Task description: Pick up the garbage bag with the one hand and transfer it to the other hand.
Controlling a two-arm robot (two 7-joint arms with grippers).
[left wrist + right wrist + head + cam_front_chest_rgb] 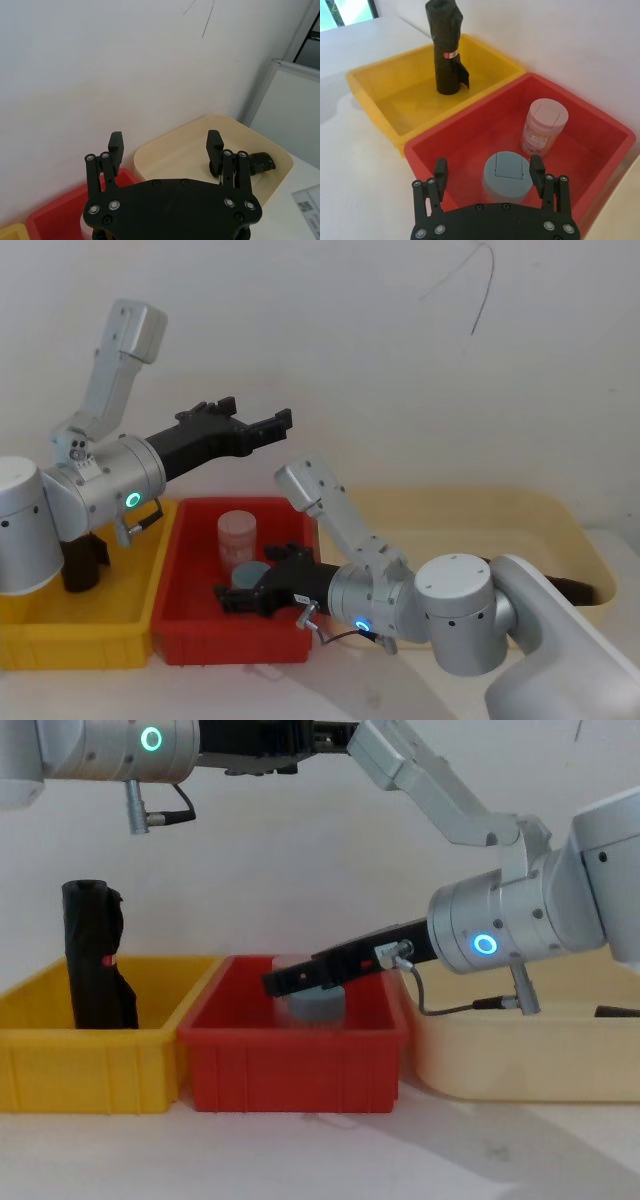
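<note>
jar label (534, 141) seems printed, nothing readable.

the yellow bin (410, 100) sits by the red bin (590, 112), with a pale cream tub (480, 525) beyond. the roll (446, 50) in the yellow one is black with a small red band. one jar (544, 125) is pink, the other jar (507, 175) grey-blue. left gripper (258, 412) black, its silver arm (100, 485) ringed green; right gripper (488, 166) black too, ringed blue.
</note>
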